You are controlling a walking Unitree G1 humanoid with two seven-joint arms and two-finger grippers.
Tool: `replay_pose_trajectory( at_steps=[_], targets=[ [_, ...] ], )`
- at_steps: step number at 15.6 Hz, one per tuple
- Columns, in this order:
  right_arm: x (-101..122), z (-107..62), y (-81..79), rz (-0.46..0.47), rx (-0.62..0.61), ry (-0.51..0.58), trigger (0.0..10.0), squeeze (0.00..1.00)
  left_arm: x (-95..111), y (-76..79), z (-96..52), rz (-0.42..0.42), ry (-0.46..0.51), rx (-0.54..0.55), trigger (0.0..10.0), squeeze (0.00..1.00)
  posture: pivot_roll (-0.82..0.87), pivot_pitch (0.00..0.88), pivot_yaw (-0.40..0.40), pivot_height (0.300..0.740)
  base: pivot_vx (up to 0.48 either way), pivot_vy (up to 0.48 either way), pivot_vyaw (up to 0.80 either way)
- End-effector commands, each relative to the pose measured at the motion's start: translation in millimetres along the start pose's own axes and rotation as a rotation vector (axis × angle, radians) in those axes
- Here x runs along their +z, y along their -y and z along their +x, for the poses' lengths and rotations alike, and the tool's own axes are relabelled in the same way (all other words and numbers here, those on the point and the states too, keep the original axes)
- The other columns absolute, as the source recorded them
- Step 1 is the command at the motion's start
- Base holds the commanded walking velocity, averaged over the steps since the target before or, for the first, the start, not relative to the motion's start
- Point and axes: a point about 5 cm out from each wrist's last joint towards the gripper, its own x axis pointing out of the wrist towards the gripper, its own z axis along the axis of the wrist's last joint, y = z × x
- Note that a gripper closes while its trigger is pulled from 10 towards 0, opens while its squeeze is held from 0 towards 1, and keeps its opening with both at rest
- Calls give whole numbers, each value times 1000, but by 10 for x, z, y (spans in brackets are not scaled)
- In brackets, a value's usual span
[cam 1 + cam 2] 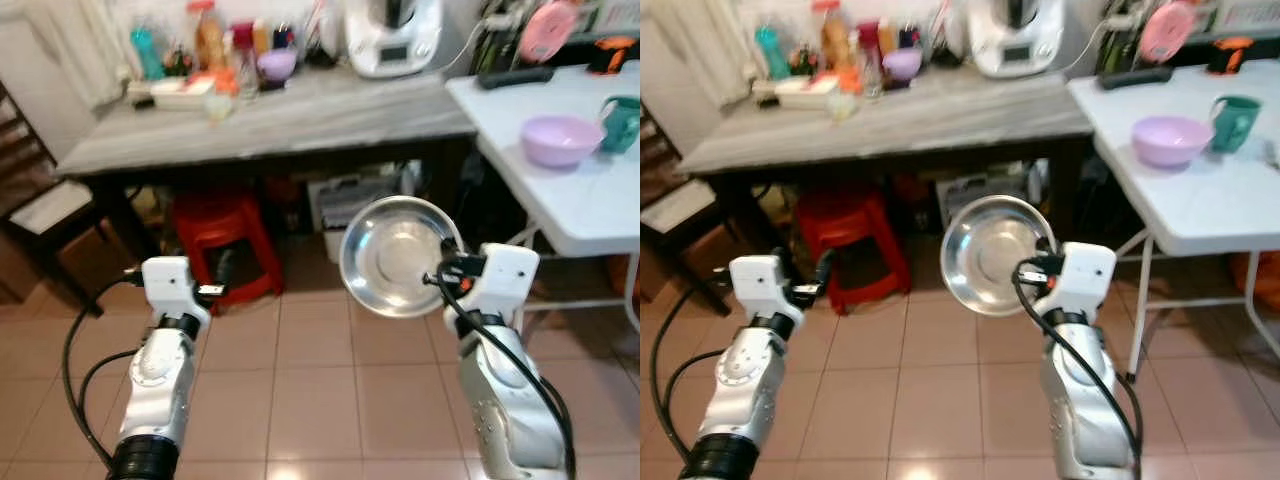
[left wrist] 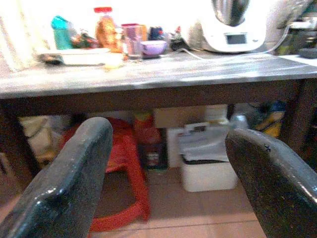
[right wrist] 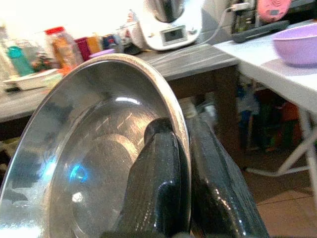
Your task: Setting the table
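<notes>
Above the tiled floor, short of the white tabletop (image 1: 560, 210), keep right fingers (image 3: 163, 188) clamped on the steel plate (image 1: 395, 255) rim, left fingers (image 2: 74, 183) apart, level it, then set down near the tabletop's front edge beside the purple bowl (image 1: 560, 140).

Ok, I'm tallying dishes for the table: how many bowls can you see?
3: a steel bowl held in the right pincer, a purple bowl on the white table, a small purple bowl on the grey table.
</notes>
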Motion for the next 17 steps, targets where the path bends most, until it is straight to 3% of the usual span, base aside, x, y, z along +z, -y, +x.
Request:
replay_pose_trajectory(
  at_steps=[1, 5, 9, 14, 17],
  targets=[
    [69, 20, -51, 19, 12, 27, 10000, 0, 35, -68, 0, 19, 10, 4, 10000, 0, -126, 2, 104, 740, 371, 0, 0],
    [67, 20, -52, 14, 13, 29, 10000, 0, 28, -54, -3, 17, 10, -1, 10000, 0, -125, 0, 107, 740, 392, 0, 0],
    [50, 27, -45, 14, 6, 28, 10000, 0, 29, -33, 10, 16, 9, -13, 10000, 0, -125, 0, 110, 740, 397, 0, 555],
    [22, 15, -12, 18, -14, 15, 10000, 0, 12, -16, 0, 13, 2, -23, 10000, 0, -126, 0, 111, 740, 395, 0, 0],
    [19, 27, 15, 23, -30, 14, 10000, 0, 6, 8, 1, 8, 1, -27, 10000, 0, -126, 0, 110, 740, 395, 0, 679]
  ],
)
